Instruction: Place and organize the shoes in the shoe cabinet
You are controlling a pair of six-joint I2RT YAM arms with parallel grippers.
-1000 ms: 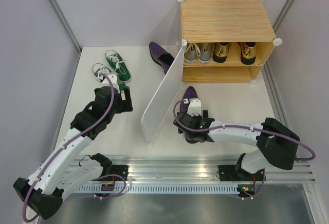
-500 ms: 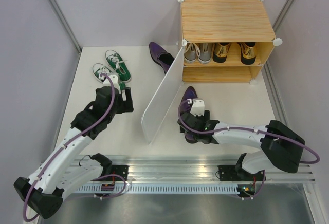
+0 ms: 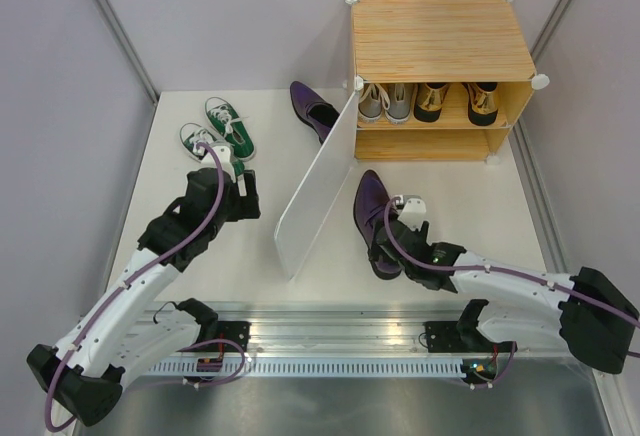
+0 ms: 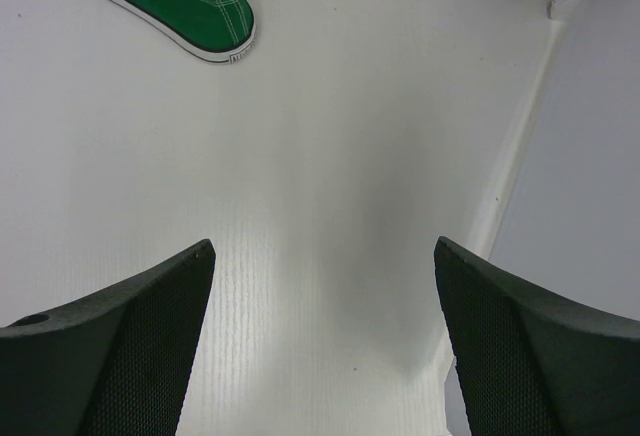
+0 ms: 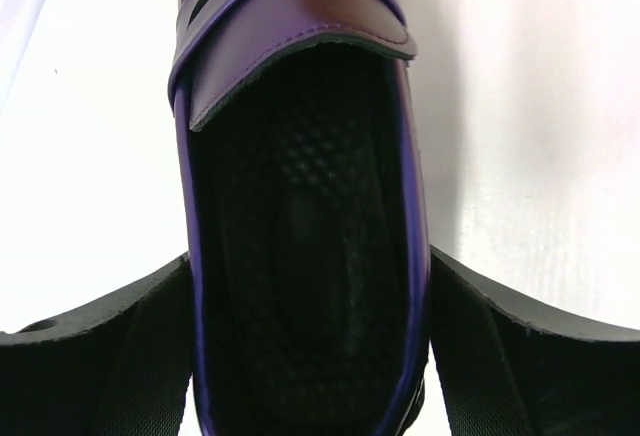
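Note:
A glossy purple dress shoe (image 3: 370, 206) lies on the table in front of the shoe cabinet (image 3: 440, 36), toe toward it. My right gripper (image 3: 388, 256) has closed on that shoe's heel. In the right wrist view the purple shoe (image 5: 300, 56) fills the gap of my right gripper (image 5: 310, 356), with a finger against each side. The other purple shoe (image 3: 312, 108) lies left of the cabinet. Green sneakers (image 3: 218, 128) sit at the far left. Grey sneakers (image 3: 385, 101) and gold shoes (image 3: 455, 101) stand on the upper shelf. My left gripper (image 3: 243, 201) is open over bare table (image 4: 320, 156).
The cabinet's white door (image 3: 315, 191) stands swung open between the two arms, its edge close to the held shoe. The same door (image 4: 590, 156) runs along the right of the left wrist view. The lower shelf (image 3: 420, 144) shows nothing on it. Grey walls enclose the table.
My right gripper's fingers have come in against the purple shoe's sides. The left arm has stayed put.

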